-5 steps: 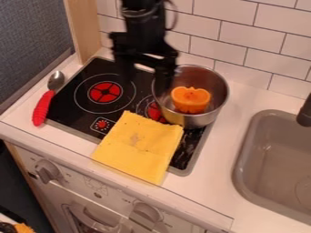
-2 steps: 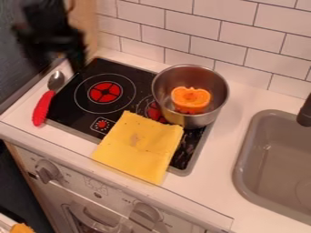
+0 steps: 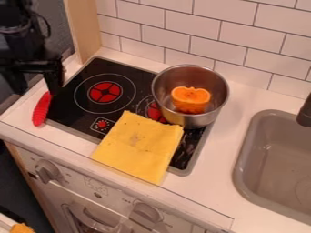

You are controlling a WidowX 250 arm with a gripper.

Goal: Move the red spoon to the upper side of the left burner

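My tool (image 3: pixel 36 84), open with its two fingers apart, hangs at the left of the view, over the upper part of the red-handled spoon (image 3: pixel 41 109). The spoon lies on the white tabletop (image 3: pixel 209 182), beside the left edge of the black cooktop (image 3: pixel 130 70) and outside the ring of the left burner (image 3: pixel 105 92). My tool hides the spoon's bowl, so whether the two touch is uncertain to me. The steel pot (image 3: pixel 200 75) stands on the cooktop, holding an orange toy (image 3: pixel 191 100). A yellow cloth (image 3: pixel 139 150) lies across the cooktop's front edge; the grey sink (image 3: pixel 273 168) is at right.
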